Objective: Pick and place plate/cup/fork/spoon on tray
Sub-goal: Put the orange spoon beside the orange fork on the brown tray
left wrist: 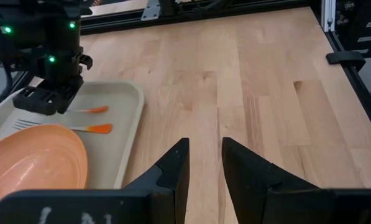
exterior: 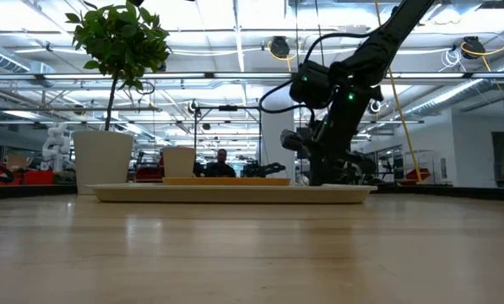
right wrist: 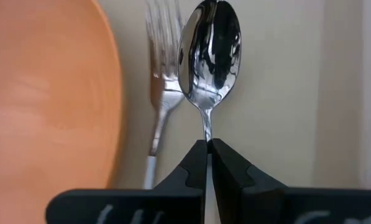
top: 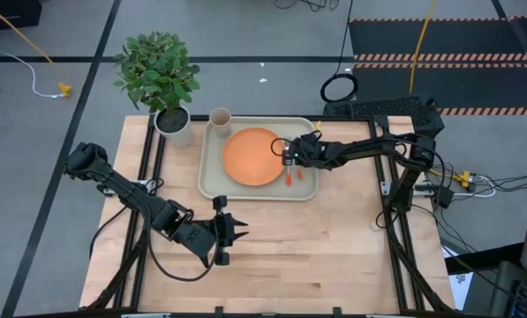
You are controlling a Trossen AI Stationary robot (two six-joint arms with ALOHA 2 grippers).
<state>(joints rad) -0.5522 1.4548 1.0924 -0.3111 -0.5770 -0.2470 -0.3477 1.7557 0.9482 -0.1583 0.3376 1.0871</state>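
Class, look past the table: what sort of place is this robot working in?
Probably a large robotics lab or workshop: ceiling strip lights, hazard-striped floor mats, and a wooden workbench on a metal frame.

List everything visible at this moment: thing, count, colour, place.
tray: 1, pale beige, far half of the table.
plate: 1, orange, on tray.
cup: 1, tan, tray's far left corner.
fork: 1, silver, on tray beside plate.
spoon: 1, silver, over tray, in right jaws.
plant pot: 1, white, green leaves, left of tray.
table: 1, light wood.
right gripper: jaws shut on spoon.
left gripper: jaws open, over bare table.
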